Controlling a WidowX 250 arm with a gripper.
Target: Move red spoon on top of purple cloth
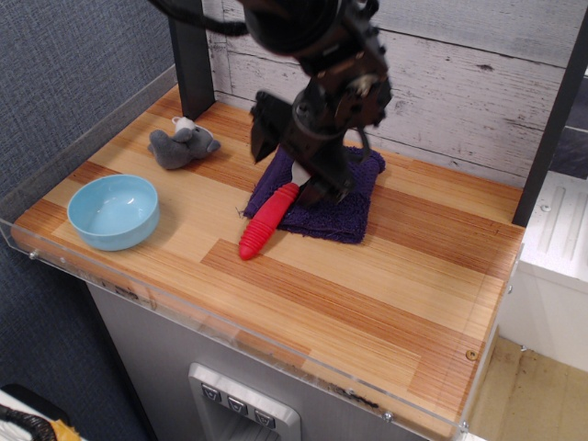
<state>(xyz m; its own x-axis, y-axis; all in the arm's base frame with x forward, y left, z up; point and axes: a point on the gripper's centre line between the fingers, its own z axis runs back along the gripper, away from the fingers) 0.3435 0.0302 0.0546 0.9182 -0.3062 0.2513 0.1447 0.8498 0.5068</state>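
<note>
A striped wooden tabletop (386, 276) is carrying everything. A black robot gripper (308, 179), jaws letting go of the silver end of a ribbed red-handled spoon (268, 221), is hovering over a dark purple square terry cloth (335, 202). The spoon's handle is slanting off the cloth's front-left edge onto wood. A light blue bowl (114, 211) and grey plush toy (183, 145) are sitting left.

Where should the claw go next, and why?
Probably up and away, leaving the spoon where it lies. The red spoon already has its upper end on the cloth; its handle tip hangs past the front edge over the table, with the claw above its upper end.
</note>
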